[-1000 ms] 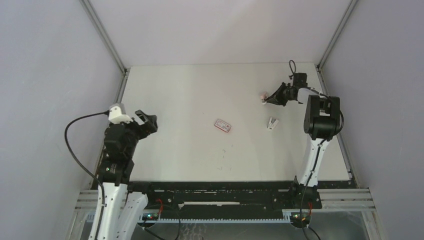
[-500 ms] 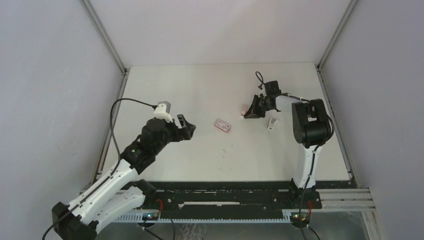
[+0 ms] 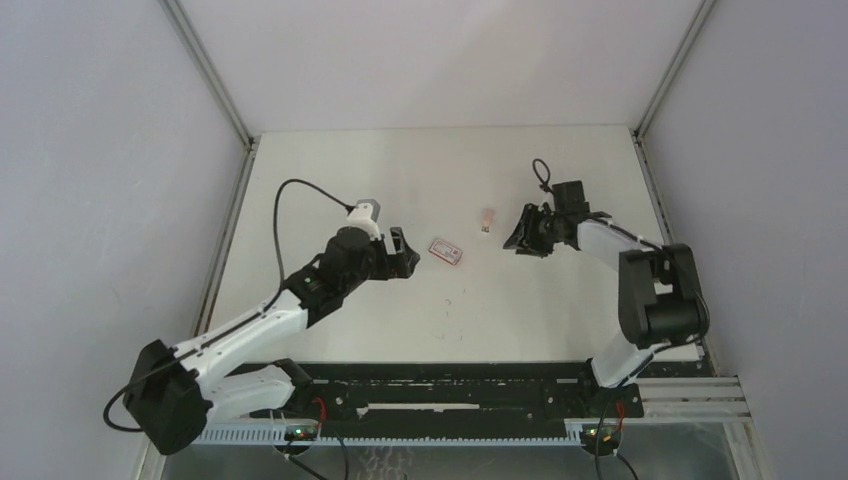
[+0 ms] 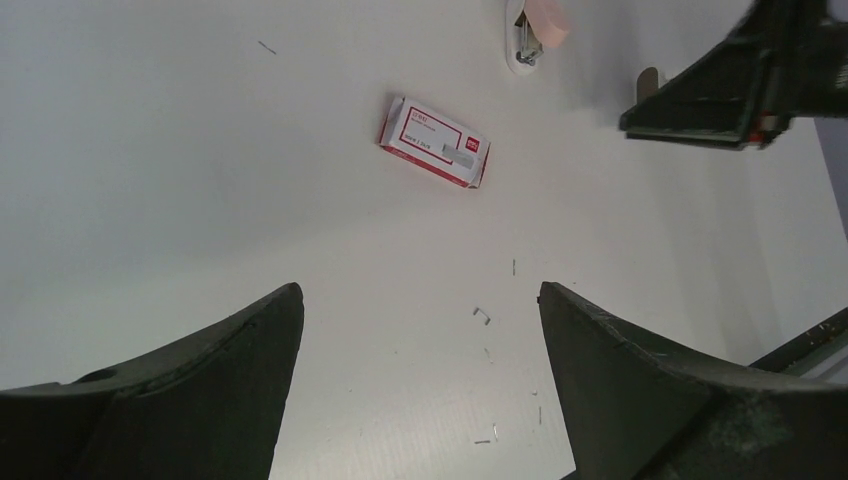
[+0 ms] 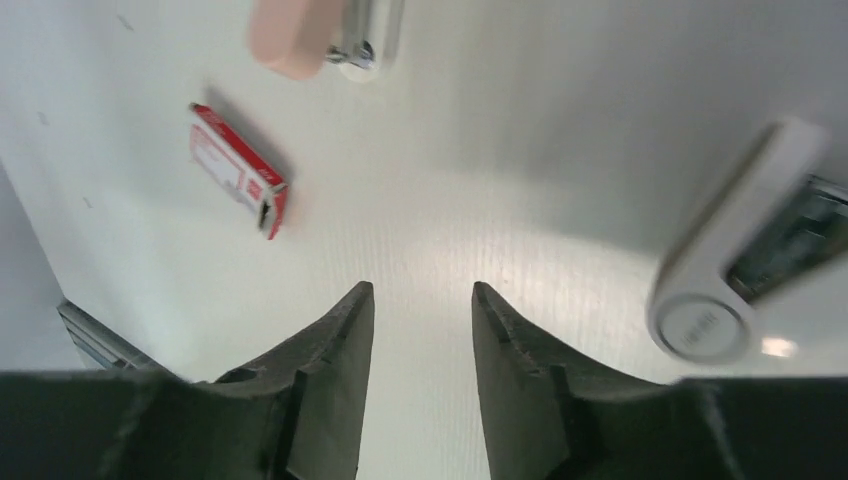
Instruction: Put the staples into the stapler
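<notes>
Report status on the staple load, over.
Left gripper open, empty. Right gripper open, empty. Staples box flat on table, ahead of left gripper, untouched. Nothing in the way; pink-and-white item lies apart.

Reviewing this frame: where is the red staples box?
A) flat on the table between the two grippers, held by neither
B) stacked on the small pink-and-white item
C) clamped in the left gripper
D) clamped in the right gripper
A: the staples box lies flat on the table, with the left gripper and the right gripper open and empty on either side of it.
</notes>
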{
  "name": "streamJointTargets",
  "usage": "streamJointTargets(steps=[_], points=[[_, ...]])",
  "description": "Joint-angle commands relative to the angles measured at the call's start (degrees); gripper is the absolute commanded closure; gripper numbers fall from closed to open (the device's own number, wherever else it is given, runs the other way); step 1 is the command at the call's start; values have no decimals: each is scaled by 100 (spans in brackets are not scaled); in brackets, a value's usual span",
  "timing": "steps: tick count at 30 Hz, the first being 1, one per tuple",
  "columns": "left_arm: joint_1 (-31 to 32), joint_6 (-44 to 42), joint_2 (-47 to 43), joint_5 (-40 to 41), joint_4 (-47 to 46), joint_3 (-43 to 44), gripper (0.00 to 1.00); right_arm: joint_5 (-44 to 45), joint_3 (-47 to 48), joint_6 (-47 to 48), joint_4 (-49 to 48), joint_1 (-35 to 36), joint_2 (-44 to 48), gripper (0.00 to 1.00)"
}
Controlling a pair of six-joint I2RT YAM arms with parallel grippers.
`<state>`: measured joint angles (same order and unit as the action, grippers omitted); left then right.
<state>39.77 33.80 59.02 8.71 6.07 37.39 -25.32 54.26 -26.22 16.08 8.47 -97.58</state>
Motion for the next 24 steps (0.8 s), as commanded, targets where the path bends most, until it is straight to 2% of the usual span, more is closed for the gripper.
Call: streamJointTargets(steps=[1,5,9,14,17,24], points=[[220,-324,718,89,-456,851,9,82,-134,287,-323,-308,1135,54],[365,-528,1801,-65,-580,1654,9,350,-413,312,-345,-517,2137,39],[505,-775,3031,-414,-568,2825,10,721,-850,241,-636,-619,2946,32],[582,-997,4519,-800,-275,4172,11,583,-1277,167,-821,-873,3638,29],[602,-1224,5179,-709,-28,4852,11,563,-1403,76,-909,-965,3912,29],[602,-1506,6100,-423,282,5821,11,615,-1685,-46,-1004,-1088,4352,31]])
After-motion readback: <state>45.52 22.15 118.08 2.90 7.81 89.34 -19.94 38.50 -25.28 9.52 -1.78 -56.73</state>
